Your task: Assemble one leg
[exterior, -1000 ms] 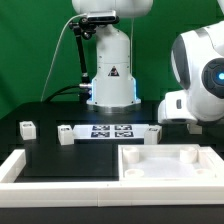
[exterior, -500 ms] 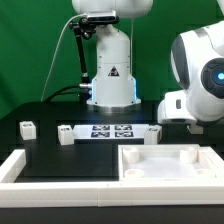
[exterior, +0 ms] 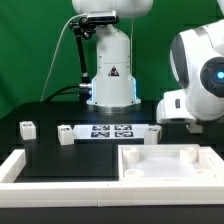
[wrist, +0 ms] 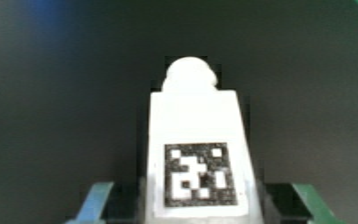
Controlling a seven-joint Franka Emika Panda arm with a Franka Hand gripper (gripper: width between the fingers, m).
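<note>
Exterior view. The arm's wrist (exterior: 185,105) hangs low over the surface (exterior: 60,155) toward the exterior view's right edge, just behind the far rim of the large recessed panel (exterior: 125,165). The panel lies at the near corner on that side. The pincer (exterior: 196,125) shows only as a dark shape under the wrist. From here I cannot tell how its jaws stand or what they carry. The marker board (exterior: 110,130) lies mid-surface in front of the robot base (exterior: 110,75). A spare leg (exterior: 65,134) stands just beside the board's end on the exterior view's left, and a second spare leg (exterior: 27,127) stands nearer that edge. A white frame (exterior: 20,165) borders the near corner on the exterior view's left.

Wrist view. The leg (wrist: 197,140) fills the middle of the picture with its tag (wrist: 197,172) facing the camera. Its rounded tip (wrist: 190,72) points away over bare dark surface. One finger (wrist: 101,200) flanks each side of the leg and appears to press on it. I judge the jaws closed narrow on the leg, which is still on the surface.

Assessment. The step in hand is lifting the gripped leg to carry it to the panel. The next move calls for bringing the tip over a corner recess, holding the leg square to it, then lowering and seating it.
</note>
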